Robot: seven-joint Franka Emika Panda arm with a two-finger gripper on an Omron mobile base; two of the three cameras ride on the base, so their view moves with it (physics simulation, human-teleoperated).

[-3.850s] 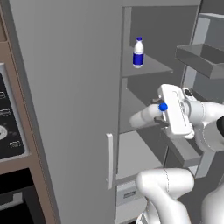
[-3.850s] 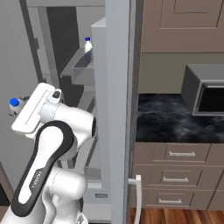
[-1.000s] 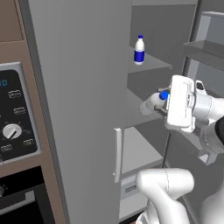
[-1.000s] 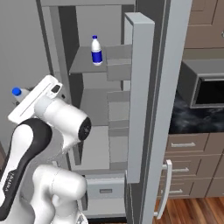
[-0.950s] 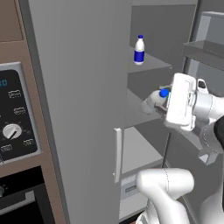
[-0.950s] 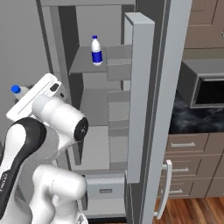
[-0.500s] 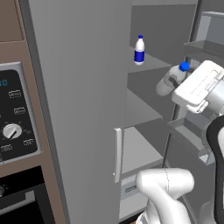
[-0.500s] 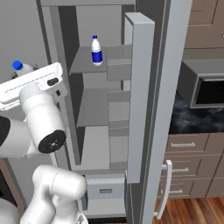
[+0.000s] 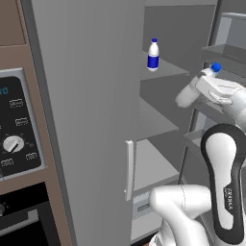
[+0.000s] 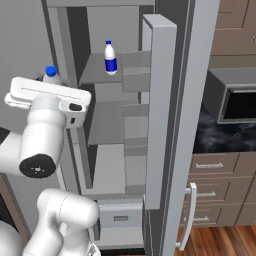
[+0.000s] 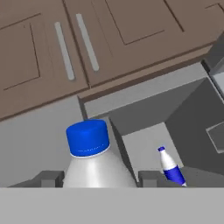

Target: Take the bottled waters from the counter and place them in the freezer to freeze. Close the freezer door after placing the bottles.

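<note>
A plain blue-capped bottle is clamped between the finger tips of the gripper, at lower centre of the hand view and at the right edge of the left base view. A second, blue-labelled bottle is seen upright on a freezer shelf, upper centre. The freezer door is held open, right of centre in the right base view.

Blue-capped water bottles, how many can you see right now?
2. The blue-banded plastic bottle stands on an upper freezer shelf; the plain translucent bottle is held in the gripper. None seems hidden.
</note>
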